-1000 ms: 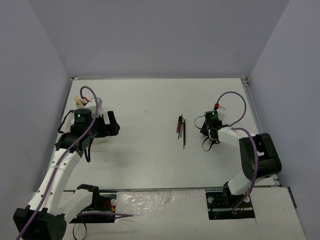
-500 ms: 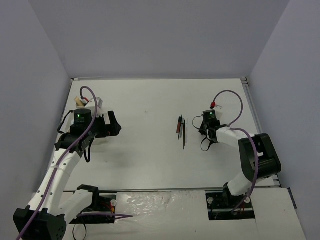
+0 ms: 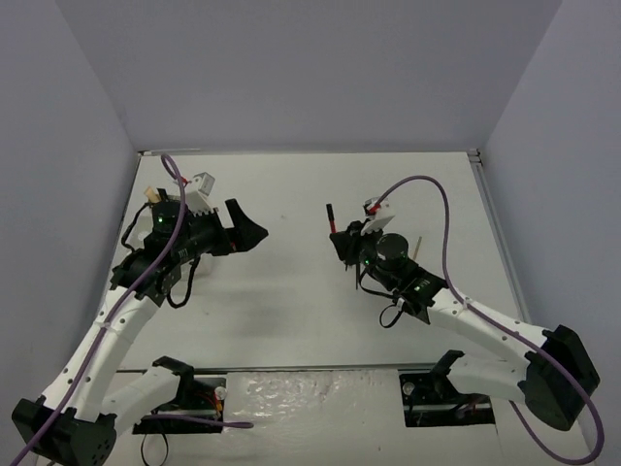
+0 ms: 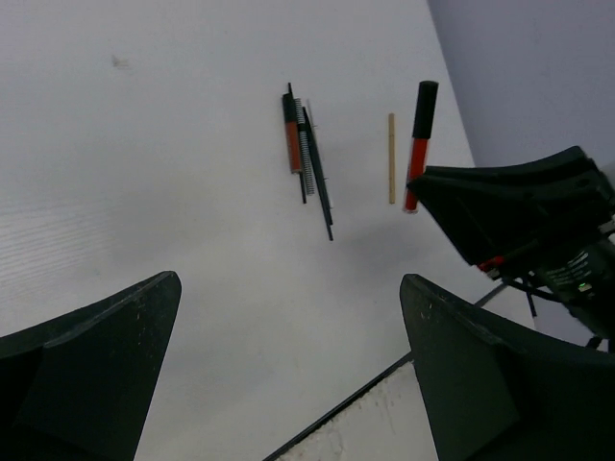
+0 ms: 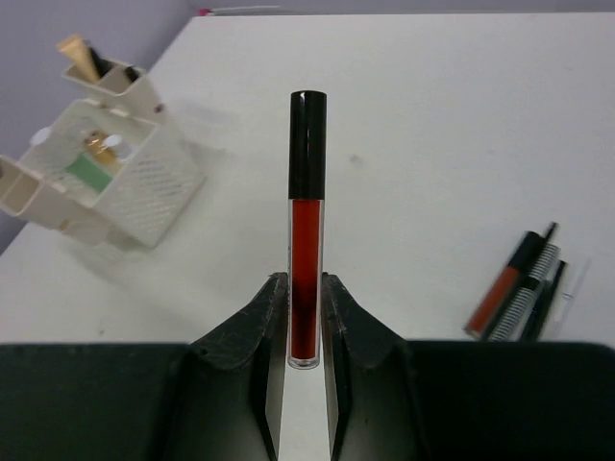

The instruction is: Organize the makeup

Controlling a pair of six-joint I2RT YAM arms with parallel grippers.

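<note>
Your right pincer point(image 5: 306, 288) clamps one red tube point(image 5: 307, 230), centre frame; your left pincer point(image 4: 288, 283) stands released. Left wrist view adds one tan stick point(image 4: 391, 158); right wrist view, one white tray point(image 5: 144, 204) upper left.

White table point(image 3: 291, 311) with organizer tray point(image 5: 144, 192), pencil cluster point(image 4: 306, 158), wooden stick point(image 4: 391, 158)

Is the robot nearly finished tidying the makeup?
Not yet. A few things already sit in the white organizer, including something green. The right gripper is shut on a red lip gloss tube. Waiting on the table: a bunch of pencils and brushes and a wooden stick. The left gripper is open and empty.
</note>
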